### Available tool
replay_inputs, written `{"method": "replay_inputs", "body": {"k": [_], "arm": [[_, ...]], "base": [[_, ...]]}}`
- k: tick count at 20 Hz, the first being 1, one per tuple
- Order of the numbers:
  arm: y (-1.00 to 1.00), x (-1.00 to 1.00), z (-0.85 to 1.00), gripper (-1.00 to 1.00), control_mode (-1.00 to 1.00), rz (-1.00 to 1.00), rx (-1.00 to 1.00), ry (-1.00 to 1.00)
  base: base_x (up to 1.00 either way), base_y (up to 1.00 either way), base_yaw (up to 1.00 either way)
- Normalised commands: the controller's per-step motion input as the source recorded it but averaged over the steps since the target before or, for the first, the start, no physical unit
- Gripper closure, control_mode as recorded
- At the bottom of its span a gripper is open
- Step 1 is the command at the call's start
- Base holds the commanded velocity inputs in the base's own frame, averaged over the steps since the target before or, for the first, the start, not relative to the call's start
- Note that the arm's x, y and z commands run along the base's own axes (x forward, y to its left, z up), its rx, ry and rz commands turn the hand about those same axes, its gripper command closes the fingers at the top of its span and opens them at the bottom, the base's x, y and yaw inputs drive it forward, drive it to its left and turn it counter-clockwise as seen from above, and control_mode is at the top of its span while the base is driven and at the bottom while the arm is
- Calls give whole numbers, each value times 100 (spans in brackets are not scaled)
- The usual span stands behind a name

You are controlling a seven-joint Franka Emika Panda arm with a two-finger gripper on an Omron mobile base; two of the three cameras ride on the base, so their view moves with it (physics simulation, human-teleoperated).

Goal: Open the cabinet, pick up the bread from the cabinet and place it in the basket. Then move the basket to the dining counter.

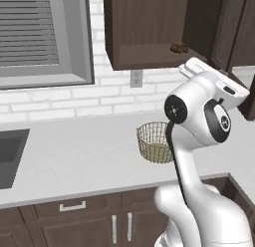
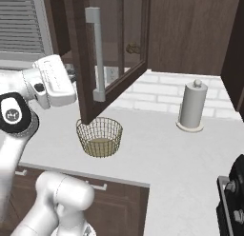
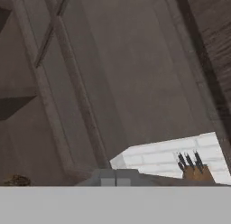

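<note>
The basket (image 2: 99, 136) waits on the worktop (image 2: 162, 149) right under the open cabinet door (image 2: 102, 54), handy for a short drop. Above the basket, the bread (image 1: 179, 47) lies on the cabinet (image 1: 149, 29) shelf. Whether the gripper is released or clenched, I cannot tell.

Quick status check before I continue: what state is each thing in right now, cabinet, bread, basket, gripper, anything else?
cabinet: door swung open, handle free.
bread: on the cabinet shelf, not yet picked.
basket: upright on the white worktop, empty.
paper towel roll: standing upright on the worktop by the wall.
sink: nothing seen in it.
gripper: hidden behind the hand, open or shut cannot be told.
</note>
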Motion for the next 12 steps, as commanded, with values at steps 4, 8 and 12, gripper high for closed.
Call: {"method": "replay_inputs", "body": {"k": [4,8,12], "arm": [[-100,91,-7,100,-100,0,0,0],[-100,66,0,100,-100,0,0,0],[-100,41,0,100,-100,0,0,0]], "base": [[0,0,0],[0,0,0],[0,0,0]]}}
